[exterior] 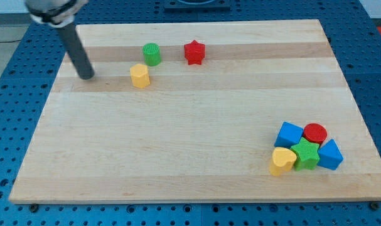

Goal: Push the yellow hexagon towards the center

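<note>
The yellow hexagon (139,75) sits near my tip (88,76), to its right in the view, apart from it. My tip is a bare rod with no jaws to open or close. Just past the hexagon stands a green cylinder (152,54), then a red star (194,52). Far toward the view's bottom right cluster a blue cube (289,134), red cylinder (315,133), green star (305,154), blue triangular block (330,155) and yellow heart (282,161).

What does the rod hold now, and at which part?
Nothing is held. My tip rests on the board, apart from the yellow hexagon, at its left in the view.
</note>
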Motion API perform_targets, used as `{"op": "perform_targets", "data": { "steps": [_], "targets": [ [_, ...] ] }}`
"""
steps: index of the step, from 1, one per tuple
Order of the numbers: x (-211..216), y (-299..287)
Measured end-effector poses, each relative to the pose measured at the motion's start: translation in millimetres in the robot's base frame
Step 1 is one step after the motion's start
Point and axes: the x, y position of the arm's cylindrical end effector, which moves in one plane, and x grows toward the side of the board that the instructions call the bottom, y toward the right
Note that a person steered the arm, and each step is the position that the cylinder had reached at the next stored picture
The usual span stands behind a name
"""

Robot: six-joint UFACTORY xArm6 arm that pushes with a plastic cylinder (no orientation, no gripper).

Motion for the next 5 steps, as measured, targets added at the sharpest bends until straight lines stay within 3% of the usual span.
{"op": "perform_targets", "data": {
  "steps": [3, 5],
  "targets": [
    [13.0, 133.9],
    [54.2, 224.8]
  ]
}}
